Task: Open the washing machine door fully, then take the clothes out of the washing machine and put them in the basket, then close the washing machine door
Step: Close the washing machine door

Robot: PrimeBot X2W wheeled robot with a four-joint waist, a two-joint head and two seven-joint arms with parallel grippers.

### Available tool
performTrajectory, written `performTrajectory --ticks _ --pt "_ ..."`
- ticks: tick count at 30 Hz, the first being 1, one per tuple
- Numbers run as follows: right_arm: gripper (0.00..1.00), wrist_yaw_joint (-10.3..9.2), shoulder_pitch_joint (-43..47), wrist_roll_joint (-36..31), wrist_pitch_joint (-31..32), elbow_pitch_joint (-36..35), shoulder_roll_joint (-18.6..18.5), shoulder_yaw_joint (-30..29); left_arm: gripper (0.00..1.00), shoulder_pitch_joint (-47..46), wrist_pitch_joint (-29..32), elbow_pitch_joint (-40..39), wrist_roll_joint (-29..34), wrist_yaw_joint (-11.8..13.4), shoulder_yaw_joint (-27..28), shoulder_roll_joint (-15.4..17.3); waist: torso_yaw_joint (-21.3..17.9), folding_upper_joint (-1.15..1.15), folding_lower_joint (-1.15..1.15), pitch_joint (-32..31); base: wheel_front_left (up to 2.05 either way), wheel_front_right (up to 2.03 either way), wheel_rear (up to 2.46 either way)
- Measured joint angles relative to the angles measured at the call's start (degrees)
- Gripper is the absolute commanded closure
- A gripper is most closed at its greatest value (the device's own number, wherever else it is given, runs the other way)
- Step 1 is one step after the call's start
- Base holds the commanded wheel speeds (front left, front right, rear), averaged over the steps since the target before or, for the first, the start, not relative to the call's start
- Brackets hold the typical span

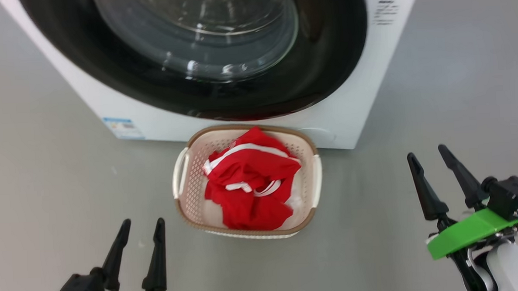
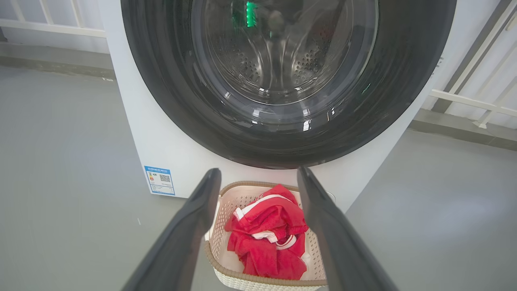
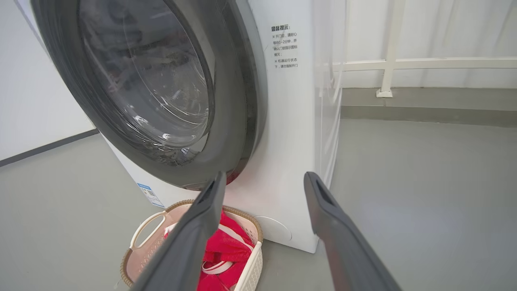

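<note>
The washing machine (image 1: 108, 108) stands ahead, white and boxy. The washing machine door (image 1: 201, 30), with its black rim and glass porthole, lies flat against the machine's front. In the left wrist view, bare steel drum shows through the door (image 2: 282, 60). On the floor right before the machine sits the cream basket (image 1: 190, 183), and the red clothes (image 1: 250, 185) with white trim lie heaped in it. My left gripper (image 1: 143, 221) is open and empty, low and to the basket's left. My right gripper (image 1: 426, 151) is open and empty too, well off to the basket's right.
Grey floor (image 1: 47, 194) spreads on both sides of the basket. A blue label (image 2: 160, 180) marks the machine's lower left corner. White railing (image 3: 387, 64) and a low kerb run behind the machine, with a pale wall (image 3: 32, 113) to its left.
</note>
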Motion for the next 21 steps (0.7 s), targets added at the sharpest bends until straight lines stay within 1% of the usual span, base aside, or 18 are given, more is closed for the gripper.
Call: performTrajectory --ticks 6,10,15,21 --pt "0.00 0.00 3.56 0.00 0.01 -0.48 0.84 -1.26 0.00 1.20 0.00 0.67 0.49 -0.01 2.76 0.03 -3.33 0.00 0.00 -2.41 0.00 0.00 0.00" --pt "0.00 0.00 6.02 0.00 0.02 -0.86 1.18 -1.58 0.00 2.44 0.00 0.70 1.24 -0.01 3.65 0.12 -5.07 0.00 0.00 -4.18 0.00 0.00 0.00" --pt "0.00 0.00 9.49 -0.01 0.02 -1.16 1.19 -1.87 0.00 3.64 0.00 0.59 1.45 -0.01 3.88 0.51 -6.50 0.00 0.00 -6.56 0.00 0.00 0.00" --pt "0.00 0.00 12.87 -0.34 0.02 -1.62 1.16 -3.59 0.00 6.09 0.00 0.60 1.42 -0.01 3.78 1.10 -7.78 0.00 0.00 -9.22 0.00 0.00 0.00"
